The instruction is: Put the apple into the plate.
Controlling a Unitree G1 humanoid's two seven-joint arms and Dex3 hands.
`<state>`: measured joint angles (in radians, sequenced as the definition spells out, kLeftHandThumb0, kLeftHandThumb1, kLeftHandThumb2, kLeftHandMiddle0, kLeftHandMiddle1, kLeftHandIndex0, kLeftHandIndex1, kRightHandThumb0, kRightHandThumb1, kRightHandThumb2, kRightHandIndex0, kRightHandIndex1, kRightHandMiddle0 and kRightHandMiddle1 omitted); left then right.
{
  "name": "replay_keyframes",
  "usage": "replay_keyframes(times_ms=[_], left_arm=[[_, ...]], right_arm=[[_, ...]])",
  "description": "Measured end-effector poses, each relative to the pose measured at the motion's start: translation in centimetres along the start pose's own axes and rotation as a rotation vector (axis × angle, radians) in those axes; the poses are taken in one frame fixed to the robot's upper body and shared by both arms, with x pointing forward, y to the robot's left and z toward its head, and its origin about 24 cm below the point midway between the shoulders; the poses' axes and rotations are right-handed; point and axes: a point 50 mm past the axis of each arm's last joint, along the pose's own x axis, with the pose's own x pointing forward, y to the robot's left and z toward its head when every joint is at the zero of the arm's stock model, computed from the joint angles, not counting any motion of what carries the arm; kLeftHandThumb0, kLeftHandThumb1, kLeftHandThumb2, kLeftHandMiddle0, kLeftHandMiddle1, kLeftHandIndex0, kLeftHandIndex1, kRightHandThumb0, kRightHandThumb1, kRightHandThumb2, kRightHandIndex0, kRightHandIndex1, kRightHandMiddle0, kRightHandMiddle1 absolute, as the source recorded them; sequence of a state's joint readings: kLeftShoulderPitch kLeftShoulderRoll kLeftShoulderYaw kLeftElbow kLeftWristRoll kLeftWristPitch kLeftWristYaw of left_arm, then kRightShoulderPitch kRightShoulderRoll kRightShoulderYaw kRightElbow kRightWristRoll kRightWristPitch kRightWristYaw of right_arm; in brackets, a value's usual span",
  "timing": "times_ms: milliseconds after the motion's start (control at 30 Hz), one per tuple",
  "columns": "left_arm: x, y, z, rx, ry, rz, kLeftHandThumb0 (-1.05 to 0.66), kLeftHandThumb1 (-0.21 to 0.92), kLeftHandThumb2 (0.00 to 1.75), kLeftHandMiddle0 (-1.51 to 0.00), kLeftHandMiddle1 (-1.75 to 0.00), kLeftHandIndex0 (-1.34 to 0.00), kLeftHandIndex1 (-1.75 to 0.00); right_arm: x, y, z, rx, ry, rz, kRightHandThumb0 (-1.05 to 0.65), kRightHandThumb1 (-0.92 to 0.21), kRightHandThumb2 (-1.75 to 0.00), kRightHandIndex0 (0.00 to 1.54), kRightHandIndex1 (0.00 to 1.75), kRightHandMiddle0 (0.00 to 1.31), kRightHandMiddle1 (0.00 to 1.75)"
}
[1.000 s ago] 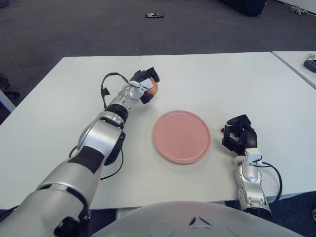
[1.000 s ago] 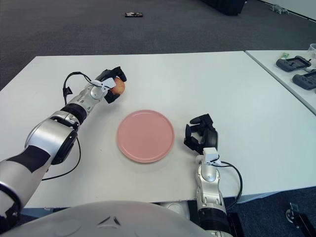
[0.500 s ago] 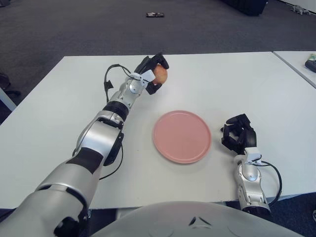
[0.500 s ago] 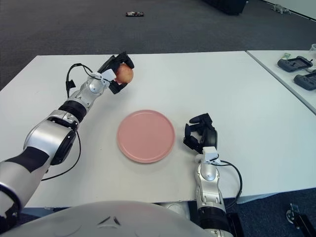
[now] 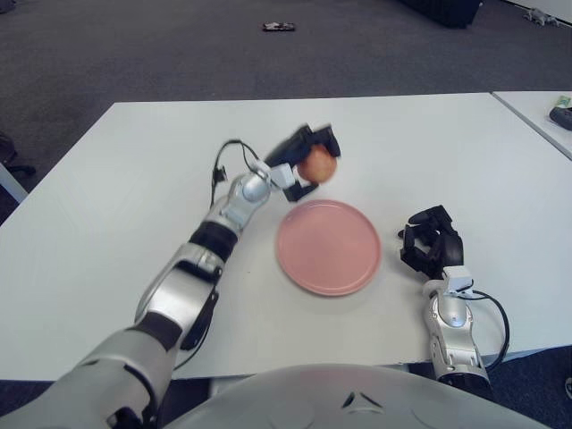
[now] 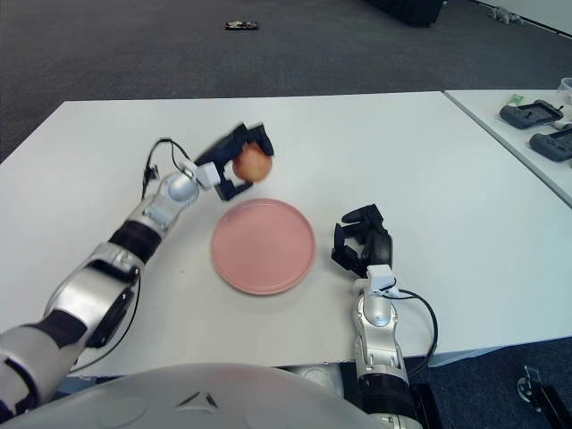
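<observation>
A reddish-orange apple point(image 5: 317, 166) hangs in the air, gripped by my left hand point(image 5: 307, 161). It sits just above the far edge of the pink plate point(image 5: 328, 247), which lies flat on the white table point(image 5: 134, 179). The same apple point(image 6: 253, 163) and plate point(image 6: 264, 245) show in the right eye view. My right hand point(image 5: 432, 241) shows to the right of the plate, its dark fingers curled and holding nothing.
A second white table point(image 6: 527, 134) at the far right carries dark devices point(image 6: 533, 114). A small dark object point(image 5: 280, 28) lies on the grey carpet beyond the table. My own grey torso point(image 5: 357, 398) fills the bottom edge.
My left hand has lifted the apple off the table and carried it to the right and nearer, from the left of the plate to over its far rim. The right hand has not moved.
</observation>
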<state>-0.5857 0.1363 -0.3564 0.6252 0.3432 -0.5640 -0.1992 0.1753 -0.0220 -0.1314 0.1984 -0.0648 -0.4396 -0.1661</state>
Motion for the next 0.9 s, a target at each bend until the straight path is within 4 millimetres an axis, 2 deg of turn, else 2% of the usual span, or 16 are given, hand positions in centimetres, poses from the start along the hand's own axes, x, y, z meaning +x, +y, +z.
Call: replay_keyframes(times_ms=[133, 333, 767, 900], left_arm=[[-0.7, -1.1, 0.4, 0.004, -0.021, -0.111, 0.00, -0.10, 1.75, -0.97, -1.61, -0.70, -1.75], [-1.9, -1.4, 1.2, 0.041, -0.099, -0.185, 0.00, -0.11, 1.74, -0.98, -1.59, -0.70, -1.75], [-3.7, -4.0, 0.4, 0.160, -0.111, -0.369, 0.00, -0.10, 1.73, -0.99, -1.56, -0.70, -1.75], [-3.6, -4.1, 0.7, 0.187, -0.134, -0.390, 0.00, -0.10, 1.72, -0.98, -1.56, -0.70, -1.75]], right_arm=[[0.0, 0.0, 0.0, 0.001, 0.000, 0.001, -0.39, -0.62, -0.94, 0.59, 1.43, 0.38, 1.75], [0.0, 0.0, 0.0, 0.002, 0.001, 0.000, -0.39, -0.62, -0.94, 0.58, 1.42, 0.38, 1.75], [0.0, 0.0, 0.0, 0.004, 0.004, 0.002, -0.40, -0.60, -0.96, 0.59, 1.43, 0.39, 1.75], [0.0, 0.0, -0.1, 0.005, 0.005, 0.007, -0.40, -0.60, -0.96, 0.58, 1.43, 0.39, 1.75]])
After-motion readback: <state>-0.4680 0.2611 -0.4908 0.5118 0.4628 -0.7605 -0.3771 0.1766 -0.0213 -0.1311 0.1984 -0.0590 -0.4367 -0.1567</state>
